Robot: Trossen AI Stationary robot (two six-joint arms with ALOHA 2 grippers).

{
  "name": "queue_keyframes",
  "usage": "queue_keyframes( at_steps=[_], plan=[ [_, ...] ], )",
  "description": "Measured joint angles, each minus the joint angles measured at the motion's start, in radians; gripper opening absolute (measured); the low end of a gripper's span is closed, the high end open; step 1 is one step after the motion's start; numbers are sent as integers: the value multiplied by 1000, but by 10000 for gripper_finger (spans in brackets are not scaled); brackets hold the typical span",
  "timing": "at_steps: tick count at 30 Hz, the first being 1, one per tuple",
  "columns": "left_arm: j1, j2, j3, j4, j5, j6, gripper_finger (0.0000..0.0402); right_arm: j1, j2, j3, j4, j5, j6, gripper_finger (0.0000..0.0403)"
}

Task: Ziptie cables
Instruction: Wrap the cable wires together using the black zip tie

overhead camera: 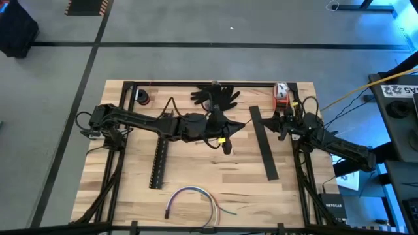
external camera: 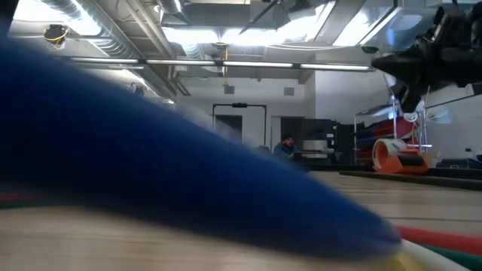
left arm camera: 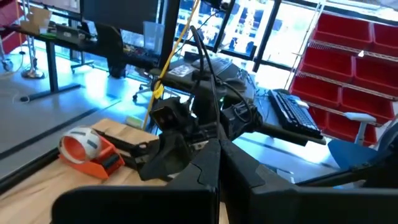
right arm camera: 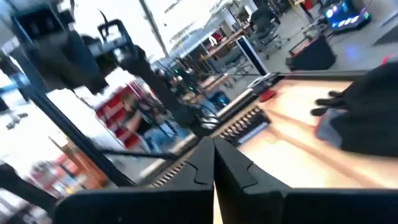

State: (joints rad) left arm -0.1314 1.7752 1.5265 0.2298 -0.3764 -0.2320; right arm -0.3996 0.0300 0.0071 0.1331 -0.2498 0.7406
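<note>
Two arms were over your wooden surface [overhead camera: 196, 170] in the high view. Your left tool [overhead camera: 225, 138] hung near the middle of the frame, just below a pair of black gloves [overhead camera: 215, 96] at the top edge of the surface. In the left wrist view its fingers [left arm camera: 214, 171] were pressed together on a thin black zip tie. Your right tool [overhead camera: 282, 124] sat at the right side of the frame, close to an orange tape roll [overhead camera: 281, 93] in the upper right corner of the surface. In the right wrist view its fingers [right arm camera: 214, 168] were together too, and they held nothing.

The cables [overhead camera: 196, 199] lay in a loose loop at the bottom middle of the frame, well apart from both tools. No tool touched them. A long black slotted channel [overhead camera: 159, 162] lay to the upper left of the cables. A flat black strip [overhead camera: 262, 142] lay tilted between the two tools.

In the low view, a big blurry blue shape [external camera: 151, 165] hid most of the surface.
</note>
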Motion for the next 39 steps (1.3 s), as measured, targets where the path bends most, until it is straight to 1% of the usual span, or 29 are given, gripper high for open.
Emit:
queue_keyframes(
  at_steps=[2, 5, 8, 11, 14, 18, 22, 24, 26, 29, 32, 35, 39],
  plan=[
    [0, 0, 0, 4, 0, 5, 0, 0, 0, 0, 41, 22, 76, 0],
    [0, 0, 0, 34, 0, 35, 0, 0, 0, 0, 101, 28, 250, 0],
    [1, 0, 0, 83, 0, 88, 0, 0, 8, 0, 131, -8, 389, 0],
    [2, 0, 0, 117, 3, 126, 0, 1, 58, 0, 131, -64, 509, 8],
    [2, 0, 0, 130, 29, 156, 0, 1, 149, 0, 158, -110, 605, 37],
    [6, 0, 0, 130, 36, 217, 0, 1, 323, 17, 244, -164, 695, 105],
    [17, 0, 0, 130, 45, 272, 0, 1, 514, 74, 312, -227, 707, 168],
    [22, 0, 0, 130, 57, 296, 0, 1, 615, 108, 343, -265, 712, 188],
    [24, 0, 0, 126, 62, 319, 0, 1, 713, 139, 373, -303, 711, 201],
    [23, 0, 0, 123, 63, 347, 0, 1, 836, 186, 475, -349, 684, 206],
    [18, 0, 0, 124, 63, 364, 0, 1, 909, 227, 582, -374, 623, 203],
    [14, 0, 0, 126, 63, 364, 0, 1, 945, 275, 660, -392, 585, 199],
    [14, 0, 0, 128, 61, 361, 0, 1, 957, 341, 651, -454, 509, 198]
  ],
)
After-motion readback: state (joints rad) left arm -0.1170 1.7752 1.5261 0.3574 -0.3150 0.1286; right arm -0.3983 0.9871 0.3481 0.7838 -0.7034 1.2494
